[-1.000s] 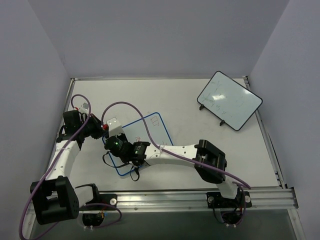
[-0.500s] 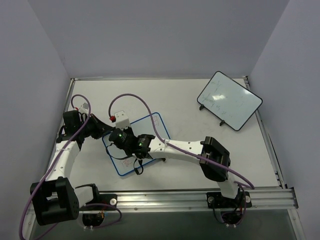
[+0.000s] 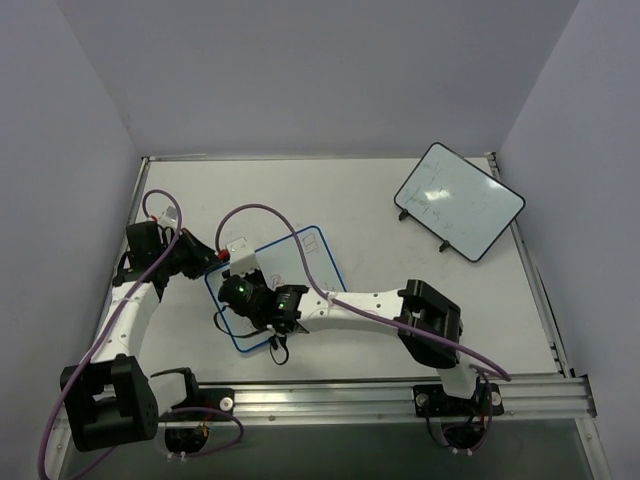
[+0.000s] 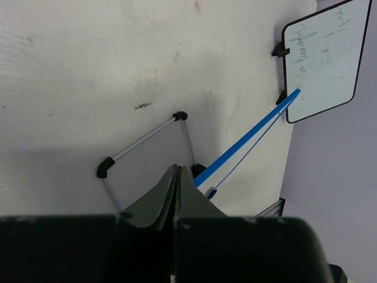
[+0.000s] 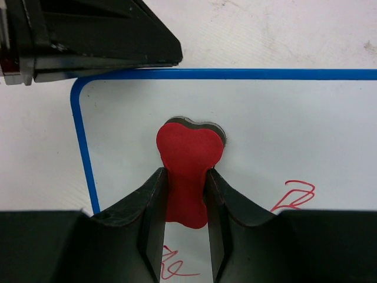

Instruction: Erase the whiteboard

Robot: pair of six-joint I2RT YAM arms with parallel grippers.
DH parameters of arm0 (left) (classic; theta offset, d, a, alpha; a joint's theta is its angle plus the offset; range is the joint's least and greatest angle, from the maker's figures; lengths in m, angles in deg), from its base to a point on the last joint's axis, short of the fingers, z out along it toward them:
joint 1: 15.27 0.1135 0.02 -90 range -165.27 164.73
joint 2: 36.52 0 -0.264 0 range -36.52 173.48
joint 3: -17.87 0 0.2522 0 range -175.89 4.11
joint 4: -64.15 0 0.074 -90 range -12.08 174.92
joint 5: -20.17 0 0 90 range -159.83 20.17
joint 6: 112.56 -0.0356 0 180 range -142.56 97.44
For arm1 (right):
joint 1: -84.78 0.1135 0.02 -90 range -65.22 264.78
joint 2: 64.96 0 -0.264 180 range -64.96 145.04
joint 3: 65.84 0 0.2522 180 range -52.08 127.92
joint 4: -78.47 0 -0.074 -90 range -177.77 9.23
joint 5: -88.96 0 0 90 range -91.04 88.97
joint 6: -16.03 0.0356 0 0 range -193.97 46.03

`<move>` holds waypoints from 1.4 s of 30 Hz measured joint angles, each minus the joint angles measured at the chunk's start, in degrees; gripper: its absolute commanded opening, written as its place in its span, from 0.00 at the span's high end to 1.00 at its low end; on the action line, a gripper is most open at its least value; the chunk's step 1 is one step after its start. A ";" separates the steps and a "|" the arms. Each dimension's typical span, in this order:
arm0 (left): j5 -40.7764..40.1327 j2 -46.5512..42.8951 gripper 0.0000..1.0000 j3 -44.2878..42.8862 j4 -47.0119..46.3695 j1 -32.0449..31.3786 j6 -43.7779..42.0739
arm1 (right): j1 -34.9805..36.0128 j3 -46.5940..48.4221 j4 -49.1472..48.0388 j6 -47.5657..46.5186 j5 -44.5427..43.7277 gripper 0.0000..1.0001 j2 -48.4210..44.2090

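Observation:
The whiteboard, white with a blue rim and red scribbles, is propped up at a tilt at the table's left middle. My right gripper is shut on a red eraser and presses it on the board near its left corner. More scribbles lie in front and to the right of the eraser. My left gripper is shut, its tips against the board's blue rim beside that corner. It shows as a black wedge in the right wrist view.
A black-rimmed whiteboard with faint dark marks stands on its feet at the far right; it also shows in the left wrist view. Grey walls close the table on three sides. A metal rail runs along the near edge.
My right gripper carried the eraser toward the far right over the board's left end, then back a little toward the near side. The left arm and the board stayed put.

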 measured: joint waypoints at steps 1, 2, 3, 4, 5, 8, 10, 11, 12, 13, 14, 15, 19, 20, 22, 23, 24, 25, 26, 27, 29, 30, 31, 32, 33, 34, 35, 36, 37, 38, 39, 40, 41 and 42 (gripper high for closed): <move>0.00 0.00 0.98 0.00 -0.02 0.00 0.00 | -0.07 -1.95 -1.29 0.17 -0.02 1.00 -1.11; 0.00 0.00 0.98 0.00 -0.02 0.00 0.00 | -0.22 -4.26 -2.49 0.31 -0.17 1.00 -2.47; 0.00 0.00 0.98 0.00 0.00 0.00 0.00 | -0.52 -6.67 -3.21 0.42 -0.55 1.00 -3.91; 0.00 0.00 0.98 0.00 -0.02 0.00 0.00 | -0.92 -8.98 -3.80 0.57 -1.14 1.00 -5.27; 0.00 0.00 0.98 0.00 -0.02 0.00 0.00 | -1.36 -11.26 -4.50 0.76 -1.77 1.00 -6.62; 0.00 0.00 0.98 0.00 -0.02 0.00 -0.02 | -2.62 -16.87 -5.38 1.07 -4.15 1.00 -10.38; 0.00 0.00 0.98 0.00 -0.02 0.00 -0.04 | -3.61 -20.22 -6.05 1.25 -5.68 1.00 -12.52; 0.00 0.00 0.98 0.00 -0.02 0.00 -0.04 | -4.13 -21.75 -6.49 1.36 -6.21 1.00 -13.49; 0.00 0.00 0.98 0.00 -0.02 0.00 -0.07 | -4.59 -23.34 -6.97 1.51 -6.62 1.00 -14.45; -0.02 0.00 0.98 0.00 -0.02 0.00 -0.07 | -5.07 -25.11 -7.37 1.68 -7.08 1.00 -15.56; -0.02 0.00 0.98 0.00 -0.02 0.00 -0.07 | -5.60 -25.99 -7.54 1.70 -7.34 1.00 -16.15; 0.00 0.00 0.98 -0.02 -0.04 0.00 -0.09 | -5.97 -26.93 -7.87 1.81 -7.56 1.00 -16.76; -0.02 0.00 0.98 -0.02 -0.04 0.00 -0.11 | -6.54 -27.96 -8.96 1.70 -7.89 1.00 -17.33; -0.02 0.00 0.98 -0.02 -0.02 0.00 -0.13 | -6.51 -27.96 -9.20 1.60 -7.91 1.00 -17.33; -0.02 0.00 0.98 -0.02 -0.02 0.00 -0.17 | -6.14 -27.93 -9.97 1.22 -7.96 1.00 -17.25; -0.02 0.00 0.98 -0.02 -0.02 0.00 -0.22 | -5.92 -27.91 -10.38 1.03 -8.09 1.00 -17.07; -0.02 0.00 0.98 -0.02 -0.02 0.00 -0.31 | -5.62 -27.71 -10.67 0.83 -8.39 1.00 -16.74; -0.02 0.00 0.98 -0.02 -0.02 0.00 -0.35 | -5.20 -27.34 -10.84 0.63 -8.74 1.00 -16.26; -0.02 0.00 0.98 -0.02 -0.04 0.00 -0.44 | -4.59 -26.82 -11.17 0.37 -8.94 1.00 -15.65; -0.02 0.00 0.98 -0.02 -0.04 0.00 -0.52 | -3.91 -26.10 -11.45 0.04 -9.07 1.00 -14.93; -0.02 0.00 0.98 -0.02 -0.07 0.00 -0.63 | -2.12 -23.89 -12.11 -0.61 -9.22 1.00 -12.96; -0.02 0.00 0.98 -0.02 -0.04 0.00 -0.68 | -1.22 -22.80 -12.46 -0.98 -9.20 1.00 -11.98; -0.02 0.00 0.98 -0.02 -0.04 0.00 -0.70 | -0.37 -21.81 -12.79 -1.27 -9.16 1.00 -11.04; -0.02 -0.02 0.98 -0.02 -0.07 0.00 -0.70 | 0.44 -20.87 -13.07 -1.62 -9.11 1.00 -10.16; -0.02 -0.02 0.98 -0.02 -0.04 0.00 -0.74 | 1.09 -20.06 -13.38 -1.95 -9.07 1.00 -9.31; -0.02 -0.02 0.98 -0.02 -0.04 0.00 -0.76 | 1.60 -19.50 -13.55 -2.16 -9.01 1.00 -8.66; 0.00 -0.04 0.98 -0.02 -0.04 0.00 -0.87 | 2.19 -19.26 -13.73 -2.27 -8.92 1.00 -8.22; -0.02 -0.11 0.98 -0.02 -0.02 0.00 -0.98 | 2.67 -19.17 -13.73 -2.40 -8.74 1.00 -8.00; 0.00 -0.13 0.98 -0.02 -0.02 0.00 -1.07 | 2.82 -19.17 -13.68 -2.47 -8.74 1.00 -7.98; -0.02 -0.20 0.98 -0.02 0.00 0.00 -1.11 | 2.82 -19.17 -13.73 -2.47 -8.74 1.00 -7.98; -0.02 -0.22 0.98 -0.02 0.02 0.00 -1.16 | 2.69 -19.19 -13.77 -2.45 -8.74 1.00 -7.98; -0.02 -0.24 0.98 -0.02 0.04 0.00 -1.20 | 2.49 -19.26 -13.86 -2.43 -8.70 1.00 -7.98; -0.02 -0.26 0.98 -0.02 0.02 0.00 -1.27 | 2.32 -19.58 -14.32 -2.40 -8.57 1.00 -8.04; -0.02 -0.26 0.98 -0.02 0.02 0.00 -1.29 | 2.10 -20.13 -14.88 -2.23 -8.41 1.00 -8.24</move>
